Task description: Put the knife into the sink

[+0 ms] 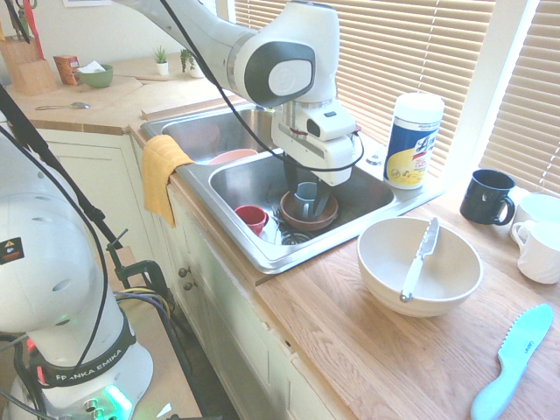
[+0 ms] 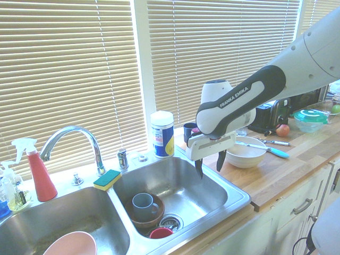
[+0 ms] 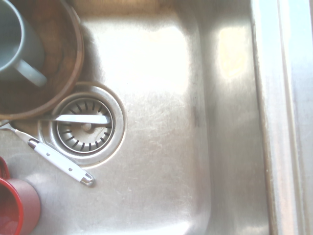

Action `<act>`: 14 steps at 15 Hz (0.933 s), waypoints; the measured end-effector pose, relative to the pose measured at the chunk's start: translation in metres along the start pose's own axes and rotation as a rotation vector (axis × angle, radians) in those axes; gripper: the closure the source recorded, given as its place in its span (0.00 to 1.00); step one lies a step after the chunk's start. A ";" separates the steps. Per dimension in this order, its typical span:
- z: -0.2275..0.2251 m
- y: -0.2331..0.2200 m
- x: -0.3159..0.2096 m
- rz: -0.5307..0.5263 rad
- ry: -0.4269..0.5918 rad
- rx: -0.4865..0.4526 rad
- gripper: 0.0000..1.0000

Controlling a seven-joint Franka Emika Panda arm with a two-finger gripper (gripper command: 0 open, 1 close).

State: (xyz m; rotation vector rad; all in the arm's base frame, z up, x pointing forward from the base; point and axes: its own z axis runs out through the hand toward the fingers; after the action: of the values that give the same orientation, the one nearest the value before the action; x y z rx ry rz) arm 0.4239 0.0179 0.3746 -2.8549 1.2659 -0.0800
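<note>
Steel, slim and shiny, the knife lies propped in the white bowl on the tabletop, blade tip at 1 o'clock; light, rigid, likely slippery, so pinch mid-handle; gripper hangs spread and empty over the sink.

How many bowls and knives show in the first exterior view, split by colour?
white bowl: 1
brown bowl: 1
pink bowl: 1
green bowl: 1
silver knife: 1
light-blue knife: 1
Total: 6
</note>
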 end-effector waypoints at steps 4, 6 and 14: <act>-0.004 0.000 0.001 -0.068 -0.021 -0.022 0.00; -0.022 -0.003 0.011 -0.180 -0.029 -0.028 0.00; -0.099 0.070 0.092 -0.475 -0.043 -0.101 0.00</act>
State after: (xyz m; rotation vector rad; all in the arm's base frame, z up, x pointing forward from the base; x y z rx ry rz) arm 0.4281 -0.0965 0.4741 -3.1579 0.5765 0.0404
